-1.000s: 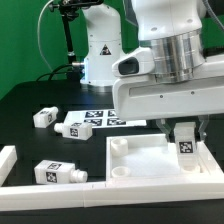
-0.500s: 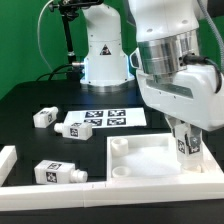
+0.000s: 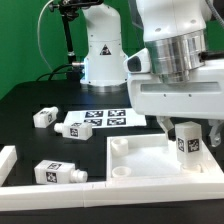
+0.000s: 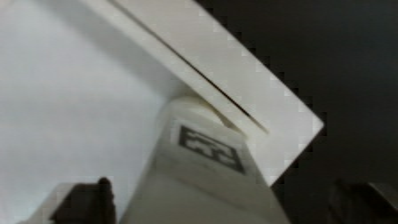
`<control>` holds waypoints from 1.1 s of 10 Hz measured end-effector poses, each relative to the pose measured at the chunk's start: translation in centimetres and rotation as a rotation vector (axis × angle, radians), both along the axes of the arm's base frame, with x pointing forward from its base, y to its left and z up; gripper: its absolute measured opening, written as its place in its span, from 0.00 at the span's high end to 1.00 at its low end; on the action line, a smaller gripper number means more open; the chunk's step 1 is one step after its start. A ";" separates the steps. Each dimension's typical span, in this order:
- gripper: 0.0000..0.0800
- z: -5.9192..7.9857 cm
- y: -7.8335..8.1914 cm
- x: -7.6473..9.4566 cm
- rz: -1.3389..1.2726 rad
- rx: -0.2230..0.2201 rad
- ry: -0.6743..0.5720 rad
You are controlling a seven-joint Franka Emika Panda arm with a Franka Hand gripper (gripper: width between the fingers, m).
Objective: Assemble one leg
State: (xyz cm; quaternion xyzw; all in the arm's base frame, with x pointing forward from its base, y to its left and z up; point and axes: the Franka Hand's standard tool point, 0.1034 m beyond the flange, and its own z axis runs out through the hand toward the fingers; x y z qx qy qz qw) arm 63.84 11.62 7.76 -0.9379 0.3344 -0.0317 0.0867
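A white leg (image 3: 187, 143) with a black-and-white tag stands upright at the near right corner of the large white panel (image 3: 140, 162). My gripper (image 3: 189, 132) hangs straight over it, and its dark fingers (image 3: 164, 126) flank the leg with a gap on each side, so it looks open. In the wrist view the leg (image 4: 205, 150) rises between the fingertips (image 4: 86, 200) of my gripper (image 4: 222, 205), with the panel (image 4: 89, 90) below. The leg's lower end is hidden.
Three more white legs lie on the black table, two (image 3: 43, 117) at the exterior view's left and one (image 3: 57, 171) near the front. The marker board (image 3: 95, 123) lies behind the panel. A white rail (image 3: 12, 165) runs along the front left.
The hand has turned about the upright leg and its fingers now stand further from it. The leg has stayed in the same corner of the panel.
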 end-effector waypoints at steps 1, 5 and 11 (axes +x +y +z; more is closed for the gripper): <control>0.21 0.2 0.6 -0.4 0.099 -0.024 -0.011; 0.19 0.1 0.1 -0.2 0.601 -0.134 -0.074; 0.64 -0.1 -0.2 -0.1 0.573 -0.128 -0.076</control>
